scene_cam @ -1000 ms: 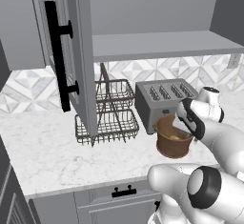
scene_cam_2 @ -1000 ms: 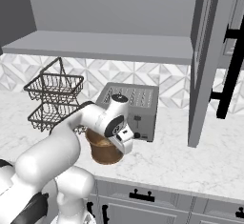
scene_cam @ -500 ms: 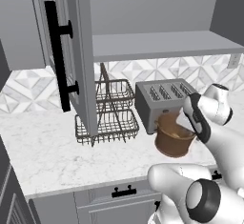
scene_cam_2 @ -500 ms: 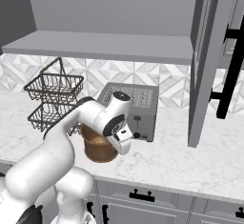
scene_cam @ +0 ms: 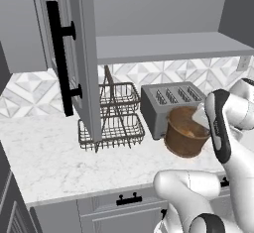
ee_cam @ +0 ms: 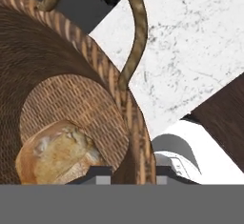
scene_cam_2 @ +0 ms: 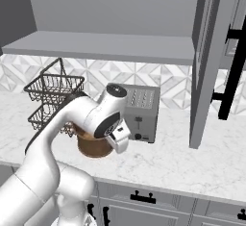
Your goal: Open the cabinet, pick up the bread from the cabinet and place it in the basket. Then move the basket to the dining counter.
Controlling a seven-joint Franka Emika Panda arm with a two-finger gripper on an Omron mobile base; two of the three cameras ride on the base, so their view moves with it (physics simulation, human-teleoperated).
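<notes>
Pincer clamped on basket rim, bread inside basket.
Hand view: the two dark fingertips sit one inside and one outside the woven wall, closed onto it; golden-brown roll lies on the basket floor, a rope handle arches over the marble bench. Base views: brown basket is held slightly above the bench just in front of the grey toaster, arm's wrist over its rim. Two-tier black wire rack sits left of the toaster. Cabinet door with long black bar handle swung open above the rack; cabinet shelf visible behind. Grey drawers with short black pulls under the bench.
</notes>
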